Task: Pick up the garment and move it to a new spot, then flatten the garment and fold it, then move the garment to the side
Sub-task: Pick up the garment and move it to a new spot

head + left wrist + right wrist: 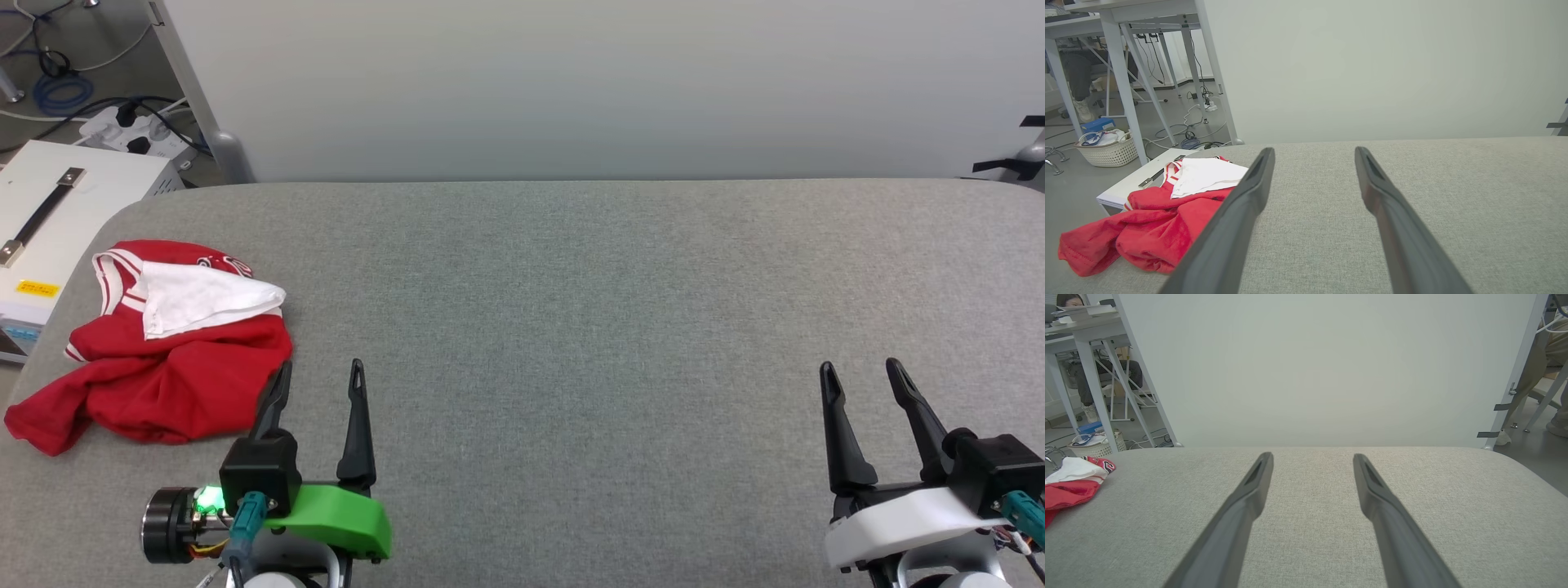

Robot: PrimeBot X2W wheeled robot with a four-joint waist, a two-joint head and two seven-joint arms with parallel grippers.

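Left gripper (320, 367): lower left of frame, fingers spread wide, empty.
Right gripper (860, 367): lower right, fingers apart, empty.
Surface: grey fabric table (571, 327); white panel (571, 82) behind; white box (49, 212) and cables (61, 90) upper left.
Count: two grippers, one garment (163, 367).
Garment look: crumpled red heap at table's left edge, white sleeve on top, striped trim.

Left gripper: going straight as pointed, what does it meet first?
Way looks free: the left gripper points across bare table toward the white panel. The garment lies just left; may brush one finger.
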